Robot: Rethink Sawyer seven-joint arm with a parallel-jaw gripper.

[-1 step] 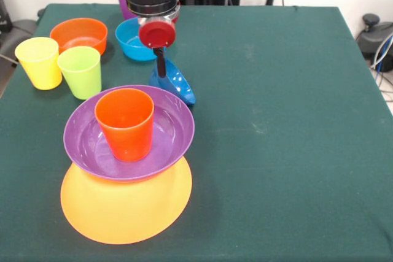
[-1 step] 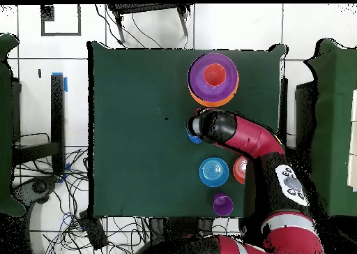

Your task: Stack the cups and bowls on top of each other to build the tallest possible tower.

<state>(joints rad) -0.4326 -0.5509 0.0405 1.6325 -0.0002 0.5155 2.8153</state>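
At the counter's (image 1: 295, 121) near left we see the tower (image 1: 128, 170): orange-red cup (image 1: 125, 124) in purple bowl (image 1: 166, 133), widest yellow-orange bowl (image 1: 123, 210) inverted as base. Just behind, our claw (image 1: 161, 72) is clamped on the tilted dark blue bowl (image 1: 177, 82), likely next up.

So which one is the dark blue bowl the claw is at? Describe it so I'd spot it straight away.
Start at the tower: big yellow-orange bowl, purple bowl, orange-red cup. Just behind its right edge, under the claw, sits the dark blue bowl. Unlike the upright light blue bowl behind it, it is tipped on edge.
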